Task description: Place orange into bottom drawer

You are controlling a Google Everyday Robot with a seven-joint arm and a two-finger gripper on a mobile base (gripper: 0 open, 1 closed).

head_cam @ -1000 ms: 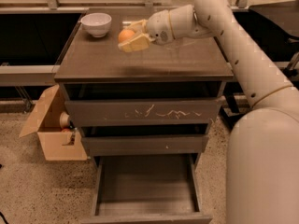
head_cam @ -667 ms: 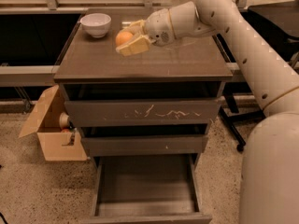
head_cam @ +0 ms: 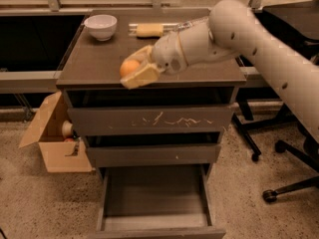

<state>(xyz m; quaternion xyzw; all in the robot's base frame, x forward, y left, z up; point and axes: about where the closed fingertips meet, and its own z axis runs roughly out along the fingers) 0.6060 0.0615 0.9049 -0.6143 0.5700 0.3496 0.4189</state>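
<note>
1. One orange [head_cam: 127,67] is pinched between the pale fingers of the gripper [head_cam: 135,69], over the front part of the worktop [head_cam: 94,59], close to its front edge; whether it touches the surface cannot be told.
2. The bottom drawer [head_cam: 154,193] stands pulled out far below, its grey floor in view, well apart from the orange.
3. At the back of the worktop are a white bowl [head_cam: 101,26] and, to its right, a pale yellow oblong object [head_cam: 149,30].
4. A cardboard box [head_cam: 52,143] sits on the ground beside the drawers.

The round orange [head_cam: 127,66] sits, seemingly clamped, in the gripper [head_cam: 134,68] above the cabinet top [head_cam: 97,59]; the bottom drawer [head_cam: 155,195] stands open.
</note>
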